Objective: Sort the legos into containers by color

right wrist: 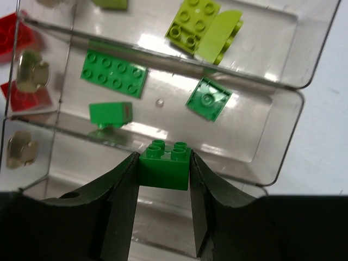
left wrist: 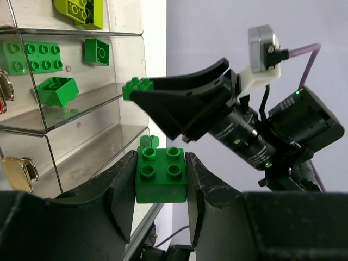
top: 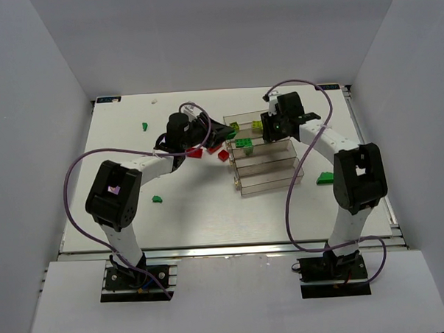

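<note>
Roughly half done: the green tray holds three legos, the yellow-green tray a few. The left fingers grasp a green brick beside the trays. The right fingers grasp a second green brick above them. Red legos at frame centre and loose green legos wait on the counter.

Pretty cramped at the far end of the trays: the right claw hangs over the far ones and the left claw sits just off their left ends, tips near each other. Red bricks clutter that side too. The near trays and the front of the bench are wide open
</note>
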